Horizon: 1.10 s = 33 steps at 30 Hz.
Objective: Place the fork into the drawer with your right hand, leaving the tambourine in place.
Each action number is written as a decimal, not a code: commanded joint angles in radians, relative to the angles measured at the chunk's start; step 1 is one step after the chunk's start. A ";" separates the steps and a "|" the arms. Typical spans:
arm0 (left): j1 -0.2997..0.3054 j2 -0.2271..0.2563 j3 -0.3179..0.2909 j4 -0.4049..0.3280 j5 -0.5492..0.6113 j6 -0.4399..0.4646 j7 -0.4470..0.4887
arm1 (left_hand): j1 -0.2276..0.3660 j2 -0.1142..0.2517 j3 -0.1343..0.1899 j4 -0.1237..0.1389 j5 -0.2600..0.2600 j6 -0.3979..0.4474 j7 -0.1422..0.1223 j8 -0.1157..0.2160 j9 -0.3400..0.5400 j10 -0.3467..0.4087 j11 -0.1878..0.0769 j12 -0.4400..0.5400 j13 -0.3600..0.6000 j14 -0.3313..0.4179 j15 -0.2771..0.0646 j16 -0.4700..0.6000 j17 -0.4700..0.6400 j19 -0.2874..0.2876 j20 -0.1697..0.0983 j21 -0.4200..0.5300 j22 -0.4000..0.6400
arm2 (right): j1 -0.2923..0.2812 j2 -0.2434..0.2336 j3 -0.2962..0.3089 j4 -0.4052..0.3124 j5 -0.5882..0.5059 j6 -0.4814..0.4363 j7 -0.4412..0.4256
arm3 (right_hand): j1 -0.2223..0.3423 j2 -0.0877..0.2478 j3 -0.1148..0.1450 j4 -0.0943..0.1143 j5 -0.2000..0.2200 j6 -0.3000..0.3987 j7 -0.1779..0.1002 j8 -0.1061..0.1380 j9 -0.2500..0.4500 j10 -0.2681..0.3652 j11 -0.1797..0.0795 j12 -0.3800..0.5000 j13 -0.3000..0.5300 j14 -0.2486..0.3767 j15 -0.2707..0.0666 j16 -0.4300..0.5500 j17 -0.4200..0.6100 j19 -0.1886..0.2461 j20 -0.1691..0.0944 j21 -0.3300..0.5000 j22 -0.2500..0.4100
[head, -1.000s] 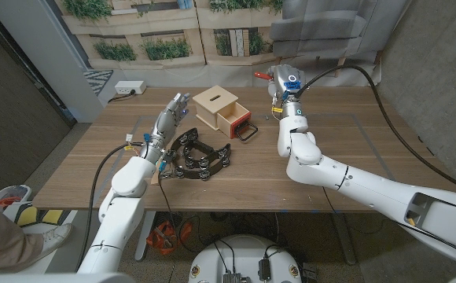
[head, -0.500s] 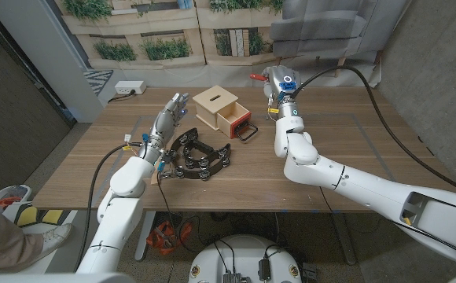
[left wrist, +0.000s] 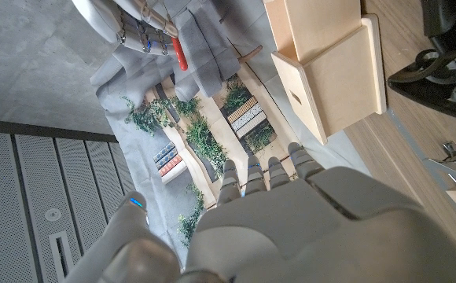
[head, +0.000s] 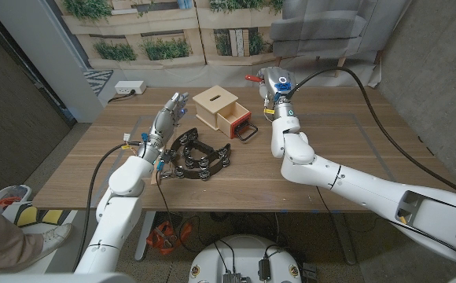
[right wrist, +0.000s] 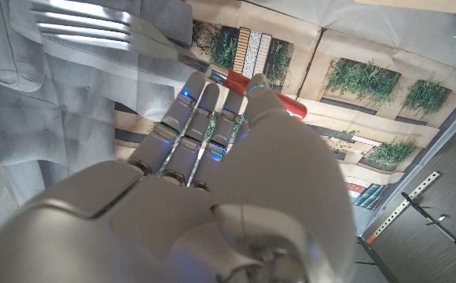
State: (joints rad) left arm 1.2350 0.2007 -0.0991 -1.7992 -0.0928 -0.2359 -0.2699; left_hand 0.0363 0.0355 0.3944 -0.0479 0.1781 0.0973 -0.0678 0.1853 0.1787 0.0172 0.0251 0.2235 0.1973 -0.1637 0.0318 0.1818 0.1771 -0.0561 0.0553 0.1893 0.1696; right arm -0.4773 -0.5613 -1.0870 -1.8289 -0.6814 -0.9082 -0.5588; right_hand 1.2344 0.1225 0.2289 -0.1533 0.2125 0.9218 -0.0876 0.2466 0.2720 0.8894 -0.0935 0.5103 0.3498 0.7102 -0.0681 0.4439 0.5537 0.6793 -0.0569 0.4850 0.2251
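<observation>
**Carrying the fork toward a narrow drawer opening**

I am holding the fork (right wrist: 134, 35) in my right hand (head: 273, 85), fingers closed around its red handle (head: 253, 79), lifted above the far edge of the surface (head: 346, 149). In the right wrist view the tines are sticking out well past my fingers, and I am judging the grip to be on the handle near the neck; a quick wrist turn could be swinging the fork loose or letting it pivot.

The drawer (head: 232, 119) is standing pulled out of the wooden box (head: 216, 103) near the middle of the far edge, its opening looking small. Coming in tilted, I could be catching the tines on its rim or nudging the box.

The tambourine (head: 196, 156) is lying just beside the drawer, toward the near edge. My left hand (head: 171, 112) is waiting by it, fingers extended and holding nothing; a dropped fork could be striking it and shifting it.
</observation>
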 commanded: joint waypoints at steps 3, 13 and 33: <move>0.004 0.004 -0.003 -0.003 -0.003 0.006 -0.003 | 0.003 0.008 -0.001 -0.003 0.002 0.005 0.004 0.003 0.002 -0.003 0.006 0.002 0.003 -0.002 0.001 0.003 0.003 0.001 -0.003 0.002 0.004 | 0.004 0.018 -0.009 0.010 0.008 0.045 -0.001 | 0.045 0.038 0.000 0.000 0.003 0.009 0.004 0.006 0.002 0.056 -0.051 0.007 0.005 0.010 -0.170 0.007 0.007 -0.010 0.001 0.005 0.002; 0.024 0.001 -0.006 -0.027 -0.001 0.015 0.003 | 0.005 0.010 0.000 -0.004 0.002 0.007 0.004 0.004 0.002 -0.003 0.007 0.002 0.003 -0.002 0.001 0.002 0.003 0.001 -0.002 0.002 0.004 | 0.007 0.018 -0.014 0.011 0.014 0.077 0.010 | 0.048 0.035 -0.001 -0.001 0.003 0.010 0.002 0.006 0.003 0.055 -0.055 0.007 0.005 0.005 -0.169 0.004 0.010 -0.016 0.001 0.010 0.002; 0.036 0.007 -0.001 -0.055 0.007 0.043 0.001 | 0.009 0.013 0.003 -0.006 0.002 0.017 0.004 0.007 0.003 -0.003 0.009 0.002 0.003 -0.004 0.001 0.002 0.002 0.000 0.000 0.002 0.004 | 0.002 0.010 -0.005 0.012 0.045 0.167 0.028 | 0.048 0.035 -0.006 0.001 0.002 0.009 -0.003 0.005 0.004 0.053 -0.062 0.006 0.007 -0.003 -0.169 -0.002 0.016 -0.025 0.001 0.020 0.001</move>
State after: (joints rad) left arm 1.2611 0.2059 -0.1026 -1.8365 -0.0940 -0.2062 -0.2723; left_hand 0.0415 0.0407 0.3944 -0.0479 0.1781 0.1008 -0.0642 0.1854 0.1787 0.0171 0.0252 0.2235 0.1973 -0.1637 0.0318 0.1818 0.1772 -0.0561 0.0553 0.1893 0.1696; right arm -0.4718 -0.5468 -1.0985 -1.8198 -0.6560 -0.7962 -0.5381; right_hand 1.2447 0.1252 0.2274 -0.1545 0.2080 0.9216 -0.0873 0.2458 0.2720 0.8891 -0.0937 0.5103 0.3552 0.7101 -0.0681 0.4439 0.5681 0.6593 -0.0552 0.4997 0.2229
